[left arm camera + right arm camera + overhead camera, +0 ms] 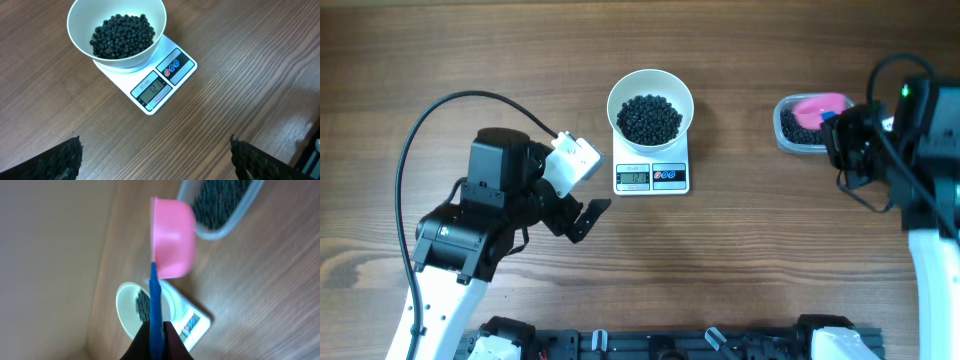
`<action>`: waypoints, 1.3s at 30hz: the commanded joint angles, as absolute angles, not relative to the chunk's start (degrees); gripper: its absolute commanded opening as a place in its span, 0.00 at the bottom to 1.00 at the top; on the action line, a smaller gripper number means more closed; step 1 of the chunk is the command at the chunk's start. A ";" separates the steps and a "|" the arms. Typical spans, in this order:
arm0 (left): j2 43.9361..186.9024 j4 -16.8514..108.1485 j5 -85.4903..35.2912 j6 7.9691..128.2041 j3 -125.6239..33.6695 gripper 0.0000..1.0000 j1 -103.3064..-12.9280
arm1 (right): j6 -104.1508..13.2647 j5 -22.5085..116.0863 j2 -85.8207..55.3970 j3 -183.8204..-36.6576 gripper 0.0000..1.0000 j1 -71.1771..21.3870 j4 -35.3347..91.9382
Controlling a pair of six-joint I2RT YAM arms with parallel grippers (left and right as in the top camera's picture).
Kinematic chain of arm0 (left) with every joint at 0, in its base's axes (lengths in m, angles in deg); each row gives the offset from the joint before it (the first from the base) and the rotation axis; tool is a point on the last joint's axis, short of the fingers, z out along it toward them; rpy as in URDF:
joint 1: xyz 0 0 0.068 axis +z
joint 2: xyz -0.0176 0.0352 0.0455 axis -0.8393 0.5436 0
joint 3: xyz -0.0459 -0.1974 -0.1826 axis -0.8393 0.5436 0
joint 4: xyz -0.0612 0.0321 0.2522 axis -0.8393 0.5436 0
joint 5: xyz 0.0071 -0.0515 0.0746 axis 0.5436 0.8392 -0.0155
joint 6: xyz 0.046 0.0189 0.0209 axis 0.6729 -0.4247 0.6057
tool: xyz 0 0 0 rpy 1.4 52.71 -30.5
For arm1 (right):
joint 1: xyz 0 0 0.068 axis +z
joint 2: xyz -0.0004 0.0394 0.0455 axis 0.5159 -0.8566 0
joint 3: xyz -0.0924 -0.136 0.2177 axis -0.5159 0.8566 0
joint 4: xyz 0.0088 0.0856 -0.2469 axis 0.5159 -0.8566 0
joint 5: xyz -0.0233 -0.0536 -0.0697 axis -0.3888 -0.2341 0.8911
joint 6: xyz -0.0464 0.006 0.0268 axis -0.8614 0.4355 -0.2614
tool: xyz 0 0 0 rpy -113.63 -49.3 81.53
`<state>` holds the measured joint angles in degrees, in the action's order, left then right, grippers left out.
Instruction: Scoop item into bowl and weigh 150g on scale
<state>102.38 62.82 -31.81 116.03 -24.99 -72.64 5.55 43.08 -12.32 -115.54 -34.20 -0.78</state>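
- Overhead: beads (650, 118) fill the bowl (623, 95) on the scale (652, 178). More lie in the tub (788, 135) at 3 o'clock, under a pink scoop (820, 103). The left tool (582, 218) sits at 8 o'clock.
- Left wrist: its fingers (62, 160) stand wide apart and hold nothing.
- Right wrist: the right tool (156, 347) is clamped on the scoop's blue handle (156, 300). The beads look loose and quick to roll, so they are best carried level in the scoop.

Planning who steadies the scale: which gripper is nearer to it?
Left. The open left gripper is by the scale, off its near-left corner; the right gripper, shut on the scoop, is at the tub, far off to the right.
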 commanded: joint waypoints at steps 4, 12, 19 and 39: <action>102.29 62.77 -31.31 115.70 -25.91 1.00 -72.23 | 0.57 33.29 -21.30 -118.60 0.04 -36.23 -1.96; 102.29 62.75 -31.31 115.70 -25.91 1.00 -72.23 | -24.46 34.76 -26.46 -134.45 0.05 -39.09 -9.02; 102.29 62.77 -31.31 115.70 -25.91 1.00 -72.20 | -50.34 24.90 -26.74 -135.80 0.05 -43.07 -9.35; 102.29 62.77 -31.31 115.70 -25.91 1.00 -72.20 | -74.60 61.95 -44.95 -135.78 0.05 -38.74 -14.77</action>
